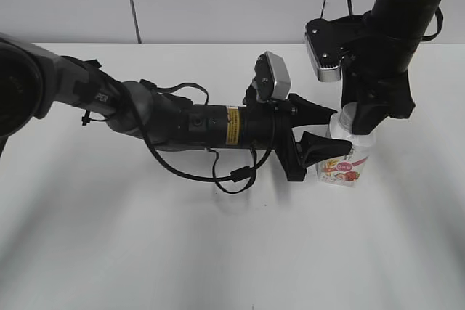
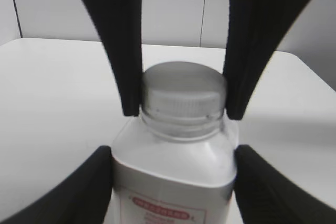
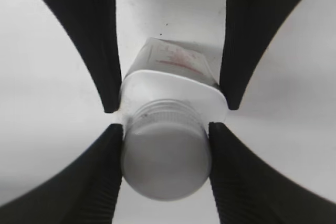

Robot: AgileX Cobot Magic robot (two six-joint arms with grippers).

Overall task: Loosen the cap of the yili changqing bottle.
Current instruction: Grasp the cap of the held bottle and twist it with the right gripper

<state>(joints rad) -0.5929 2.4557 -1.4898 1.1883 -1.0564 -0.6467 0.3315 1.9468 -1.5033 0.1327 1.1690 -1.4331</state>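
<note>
bottle [image 1: 347, 159]: upright on table [image 1: 182, 252], capped, contents hidden | cap [image 2: 184, 94]: atop bottle, between right gripper [image 3: 165, 156] fingers, clamped both sides | left gripper [image 2: 173, 182]: closed on bottle body below cap

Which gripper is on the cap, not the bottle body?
The right gripper, reaching down from above, fingers on both sides of the cap; the left gripper holds the bottle body from the side.
</note>
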